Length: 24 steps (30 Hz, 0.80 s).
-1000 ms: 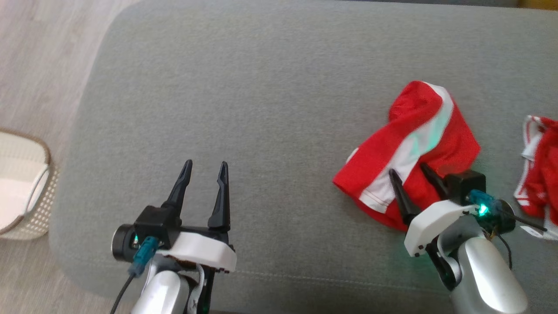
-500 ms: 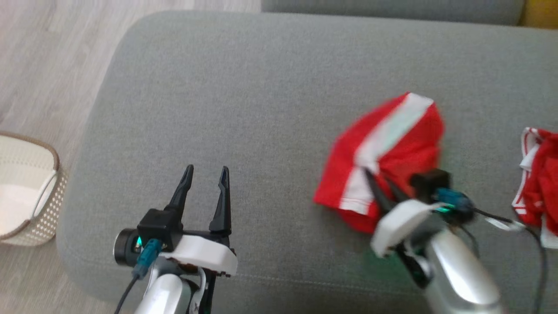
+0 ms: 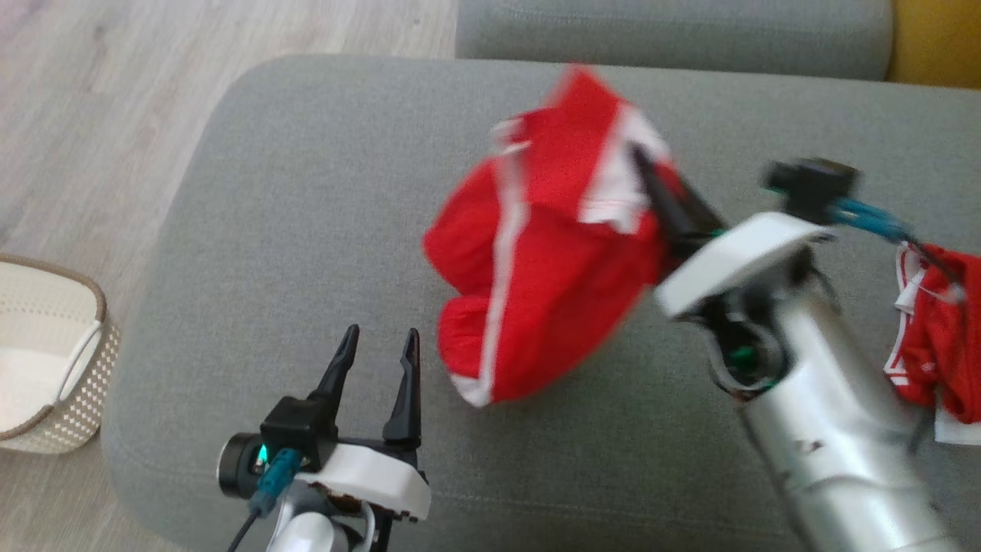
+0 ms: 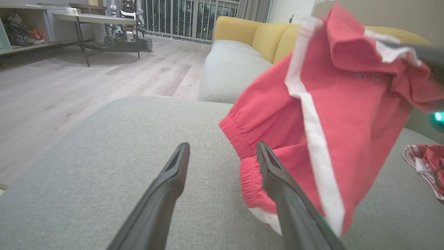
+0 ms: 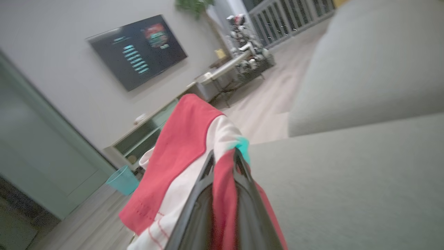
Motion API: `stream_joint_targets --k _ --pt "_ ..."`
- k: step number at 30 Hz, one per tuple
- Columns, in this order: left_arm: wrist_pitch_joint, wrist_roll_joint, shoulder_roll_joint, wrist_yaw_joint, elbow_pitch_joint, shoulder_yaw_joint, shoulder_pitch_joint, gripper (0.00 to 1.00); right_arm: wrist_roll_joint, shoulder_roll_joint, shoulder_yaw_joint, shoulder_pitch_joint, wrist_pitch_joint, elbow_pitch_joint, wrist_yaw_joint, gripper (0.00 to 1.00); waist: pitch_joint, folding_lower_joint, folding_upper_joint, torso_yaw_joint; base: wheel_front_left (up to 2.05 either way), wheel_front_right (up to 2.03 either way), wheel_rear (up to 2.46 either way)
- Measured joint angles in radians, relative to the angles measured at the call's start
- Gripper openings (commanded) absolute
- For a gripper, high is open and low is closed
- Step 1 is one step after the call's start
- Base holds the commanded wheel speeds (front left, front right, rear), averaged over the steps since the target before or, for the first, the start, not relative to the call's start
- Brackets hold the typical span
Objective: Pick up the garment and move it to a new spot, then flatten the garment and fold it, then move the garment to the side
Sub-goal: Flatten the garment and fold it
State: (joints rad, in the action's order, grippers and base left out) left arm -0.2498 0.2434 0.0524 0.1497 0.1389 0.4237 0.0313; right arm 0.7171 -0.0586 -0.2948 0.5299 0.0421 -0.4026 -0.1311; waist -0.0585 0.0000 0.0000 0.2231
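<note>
Garment (image 3: 536, 284) (red shorts with white side stripes) hangs above the grey cushion (image 3: 306, 192) in the head view, pinched at a white-trimmed edge by the right gripper (image 3: 642, 159), whose fingers are closed on the cloth. The bulk droops below and to the robot's left of those fingers. The bite looks small and close to a hem, so I judge that a quick swing could pull the fabric free and drop it in a heap short of its new spot. The left gripper (image 3: 382, 334) is held well above the cushion with fingers spread and empty, and the lowest lobe of the shorts hangs just beside it — a low pass could snag there. A second red garment (image 3: 935, 337) lies at the cushion's right end near the right forearm, where the arm or its cable might drag it. From the left wrist, the elastic waistband hangs just beyond the spread fingers and to their right, partly behind one of them; whether it touches I cannot tell. The cloth is bunched, so it may land doubled over and need extra flattening. From the right wrist, the two fingers press together on a red fold sandwiched between them — red and white cloth spills to their left and past the tips.
</note>
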Motion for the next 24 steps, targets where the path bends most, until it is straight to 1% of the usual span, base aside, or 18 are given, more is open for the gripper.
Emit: stream_joint_targets --k 2,4,6,7,8,10,11,13,15,17,19,22,24 --pt "0.0 0.006 0.0 0.0 -0.003 0.007 0.001 1.0 0.044 -0.008 0.086 -0.007 -0.02 -0.081 0.0 0.0 -0.012 0.0 0.0 0.0 0.0 0.0 0.0" --pt "0.0 0.006 0.0 0.0 -0.004 0.015 0.002 1.0 0.058 -0.027 0.159 -0.008 -0.026 -0.167 0.0 0.0 -0.026 0.0 0.0 0.001 0.0 0.0 0.0" --pt "0.0 0.006 0.0 0.0 -0.004 0.015 0.008 1.0 0.041 -0.065 0.215 -0.004 -0.026 -0.27 0.0 0.0 -0.042 0.0 0.0 0.001 0.0 0.0 0.0" --pt "0.0 0.006 0.0 0.0 -0.003 0.015 0.014 1.0 0.01 -0.085 0.252 0.002 -0.029 -0.343 0.0 0.0 -0.05 0.0 0.0 0.001 0.0 0.0 0.0" --pt "0.0 0.006 0.0 0.0 -0.004 0.015 0.02 1.0 -0.033 -0.106 0.289 0.013 -0.029 -0.424 0.0 1.0 -0.057 0.0 0.0 0.0 0.0 0.0 0.0" --pt "0.0 0.006 0.0 0.0 -0.003 0.016 0.03 1.0 -0.138 -0.147 0.366 0.04 -0.007 -0.563 0.0 1.0 -0.07 0.0 0.0 -0.003 0.0 0.0 0.0" --pt "0.0 0.006 0.0 0.0 -0.002 0.015 0.035 1.0 -0.173 -0.157 0.406 0.058 0.018 -0.611 0.0 1.0 -0.074 0.0 0.0 -0.006 0.0 0.0 0.0" --pt "0.0 0.006 0.0 0.001 -0.001 0.015 0.037 1.0 -0.202 -0.153 0.469 0.107 0.066 -0.667 0.0 1.0 -0.078 0.0 0.0 -0.017 0.0 0.0 0.0" --pt "0.0 0.006 0.0 0.0 0.005 0.015 0.037 1.0 -0.25 -0.141 0.49 0.161 0.105 -0.699 0.0 1.0 -0.079 0.0 0.0 -0.03 0.0 0.0 0.0" --pt "0.0 0.006 0.0 0.0 0.011 0.014 0.038 1.0 -0.297 -0.127 0.491 0.195 0.146 -0.7 0.0 1.0 -0.077 0.0 0.0 -0.043 0.0 0.0 0.0" --pt "0.0 0.006 0.0 0.0 0.012 0.013 0.038 1.0 -0.337 -0.111 0.477 0.2 0.172 -0.67 0.0 1.0 -0.07 0.0 0.0 -0.056 0.0 0.0 0.0" --pt "0.0 0.006 0.0 0.0 0.011 0.012 0.039 1.0 -0.351 -0.068 0.439 0.176 0.189 -0.574 0.0 1.0 -0.054 0.0 0.0 -0.076 0.0 0.0 0.0" --pt "0.0 0.006 0.0 0.0 0.01 0.014 0.039 1.0 -0.354 -0.044 0.379 0.133 0.197 -0.481 0.0 1.0 -0.044 0.0 0.0 -0.091 0.0 0.0 0.0"
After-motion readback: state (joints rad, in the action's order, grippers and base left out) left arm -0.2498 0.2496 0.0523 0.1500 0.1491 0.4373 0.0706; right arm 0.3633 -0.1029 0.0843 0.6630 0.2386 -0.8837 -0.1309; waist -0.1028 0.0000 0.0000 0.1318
